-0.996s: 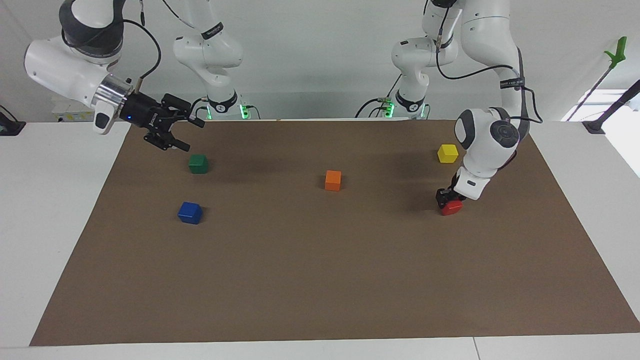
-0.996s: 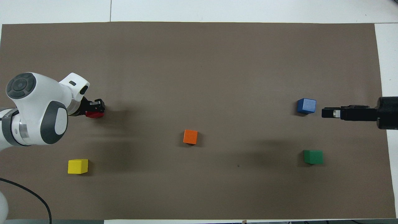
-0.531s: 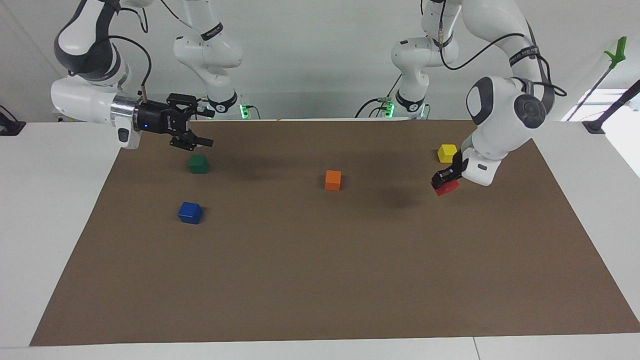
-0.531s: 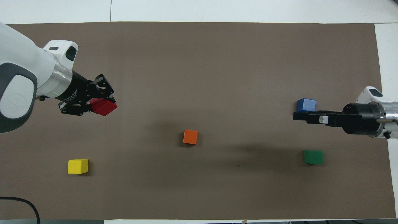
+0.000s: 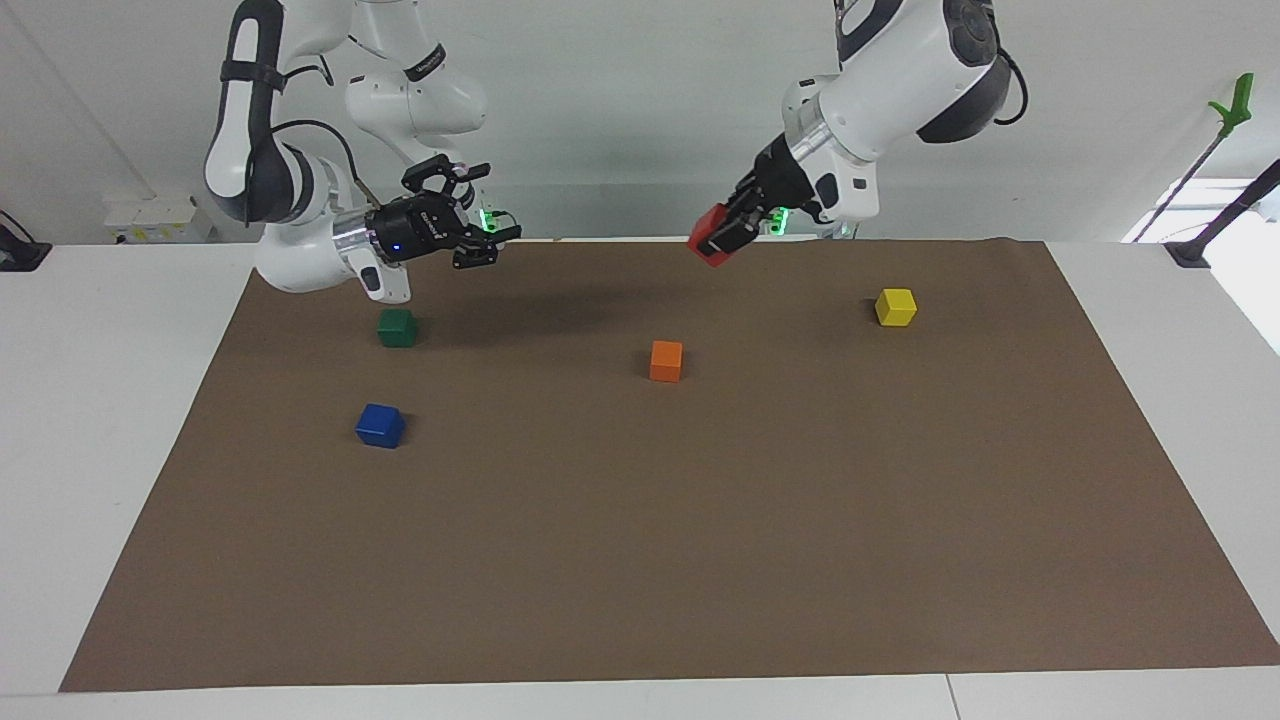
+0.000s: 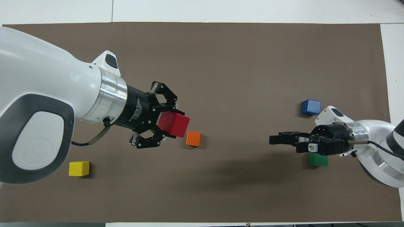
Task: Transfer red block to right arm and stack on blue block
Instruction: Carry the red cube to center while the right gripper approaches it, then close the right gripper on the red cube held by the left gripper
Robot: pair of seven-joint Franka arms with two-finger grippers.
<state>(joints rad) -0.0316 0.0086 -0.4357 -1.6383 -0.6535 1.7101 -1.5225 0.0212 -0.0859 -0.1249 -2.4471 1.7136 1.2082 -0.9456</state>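
Observation:
My left gripper [image 5: 714,240] is shut on the red block [image 5: 708,247] and holds it high over the middle of the brown mat, close to the orange cube; both also show in the overhead view, the gripper [image 6: 172,123] and the block [image 6: 175,126]. My right gripper [image 5: 488,212], with a blue light on its wrist, is open and empty in the air over the mat beside the green cube, pointing toward the red block. In the overhead view it [image 6: 274,139] partly covers the green cube. The blue block [image 5: 380,425] [image 6: 311,107] sits alone on the mat.
On the brown mat [image 5: 640,560] sit a green cube [image 5: 396,327] [image 6: 318,160], an orange cube [image 5: 666,361] [image 6: 193,138] in the middle, and a yellow cube [image 5: 895,307] [image 6: 79,168] toward the left arm's end. White table surrounds the mat.
The left gripper has lifted the red block off the mat and carried it high toward the middle. The right gripper has swung from over the mat's end toward the middle.

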